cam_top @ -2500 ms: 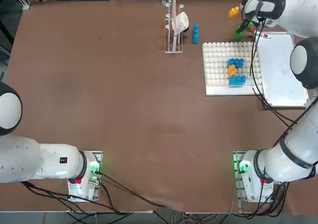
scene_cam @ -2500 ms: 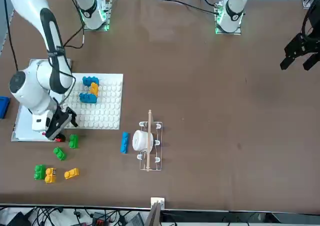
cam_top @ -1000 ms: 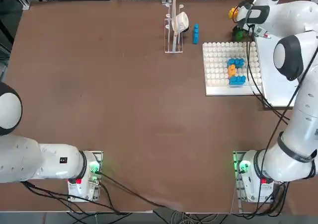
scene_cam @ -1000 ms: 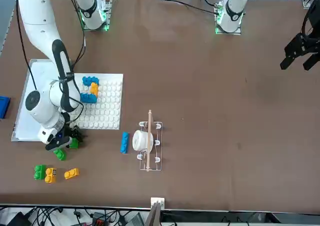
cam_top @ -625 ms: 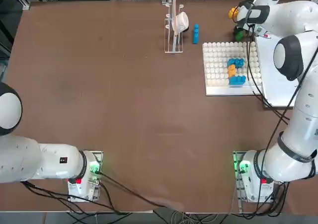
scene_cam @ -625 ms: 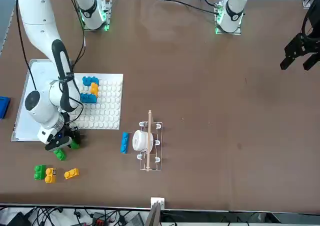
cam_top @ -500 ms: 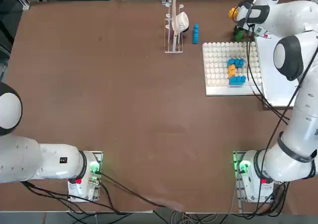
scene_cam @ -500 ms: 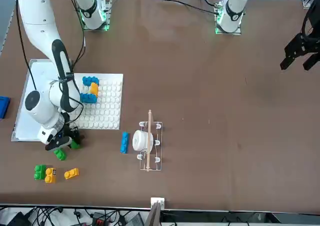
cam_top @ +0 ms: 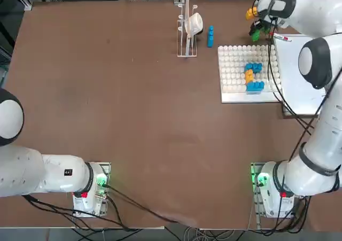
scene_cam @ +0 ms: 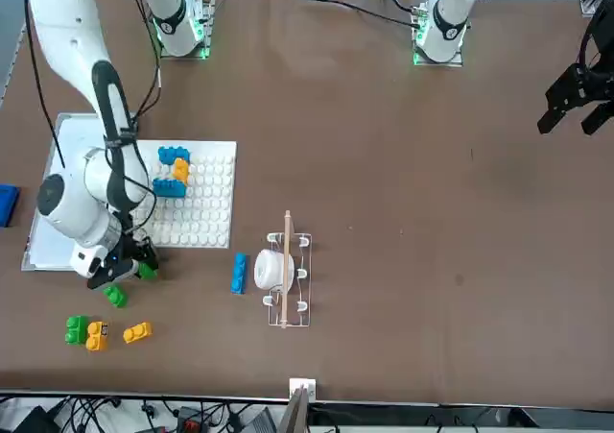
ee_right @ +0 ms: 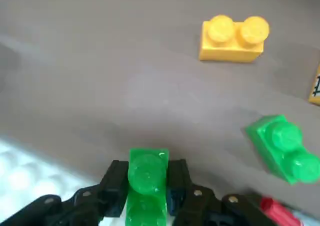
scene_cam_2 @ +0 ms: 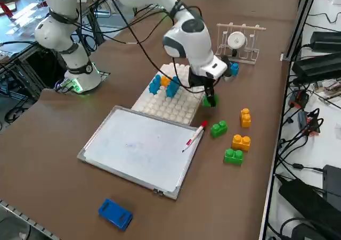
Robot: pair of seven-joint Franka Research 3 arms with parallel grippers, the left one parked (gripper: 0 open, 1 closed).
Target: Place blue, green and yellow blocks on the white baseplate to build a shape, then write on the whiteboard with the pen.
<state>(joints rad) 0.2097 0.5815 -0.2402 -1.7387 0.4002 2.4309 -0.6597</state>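
Note:
My right gripper [ee_right: 147, 175] is shut on a green block [ee_right: 147, 173], held just off the table beside the corner of the white baseplate [scene_cam_2: 171, 108]. From the front, the gripper [scene_cam: 129, 268] and its green block [scene_cam: 145, 271] hang past the plate's edge. Two blue blocks [scene_cam: 173, 155] [scene_cam: 169, 188] and a yellow one [scene_cam: 179, 171] sit on the baseplate [scene_cam: 203, 212]. Another green block [ee_right: 282, 147] and a yellow block [ee_right: 232, 33] lie loose beyond. The pen [scene_cam_2: 193, 137] rests on the whiteboard's [scene_cam_2: 136, 147] edge.
More loose green [scene_cam_2: 233, 156] and yellow blocks [scene_cam_2: 241, 142] lie near the table's right edge. A blue block [scene_cam: 238, 272] lies by a wire rack holding a white cup [scene_cam: 273, 270]. A chunky blue oblong [scene_cam_2: 115, 214] sits past the whiteboard.
The right gripper has come down a little and closed on the green block where it lay on the table; the hand shifted slightly away from the baseplate.

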